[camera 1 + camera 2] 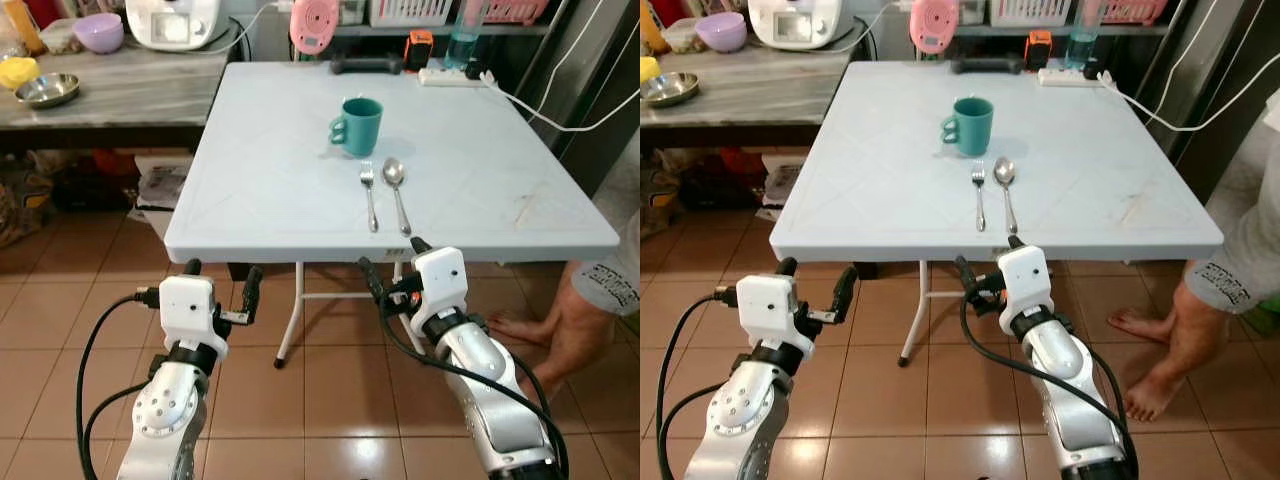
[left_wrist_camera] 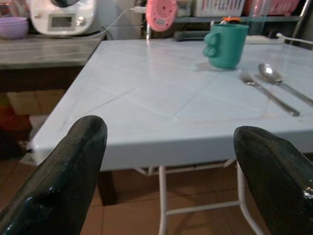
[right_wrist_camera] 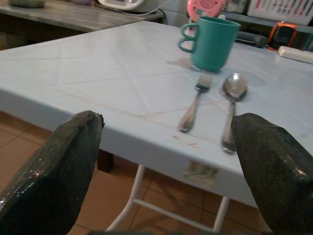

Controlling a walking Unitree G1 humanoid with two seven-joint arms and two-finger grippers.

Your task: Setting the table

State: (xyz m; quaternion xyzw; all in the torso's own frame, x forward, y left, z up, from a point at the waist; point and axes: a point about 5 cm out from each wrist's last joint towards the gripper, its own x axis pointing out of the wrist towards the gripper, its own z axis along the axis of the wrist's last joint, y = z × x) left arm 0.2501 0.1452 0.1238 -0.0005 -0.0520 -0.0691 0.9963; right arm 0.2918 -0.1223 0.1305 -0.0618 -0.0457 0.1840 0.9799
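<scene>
While we stand before the pale blue folding table (image 1: 250,190), its near edge lies just beyond both our grippers. To our left runs a grey counter (image 1: 130,90) carrying a white cooker (image 1: 172,22), a purple bowl (image 1: 98,32) and a steel dish (image 1: 46,90). A person's bare legs (image 1: 560,320) stand on the tiled floor by the table's right corner. At the far edge of the table we see a pink fan (image 1: 313,25) and a white power strip (image 1: 452,76). Our left gripper (image 1: 220,285) hovers just short of the table's front edge, above the height of its top, fingers spread wide and holding nothing. Our right gripper (image 1: 392,266) sits just in front of the edge, likewise spread and unladen. On the table a teal mug (image 1: 358,126) stands upright, and nearer us a spoon (image 1: 396,192) and fork (image 1: 369,194) lie side by side, fork on the left.
</scene>
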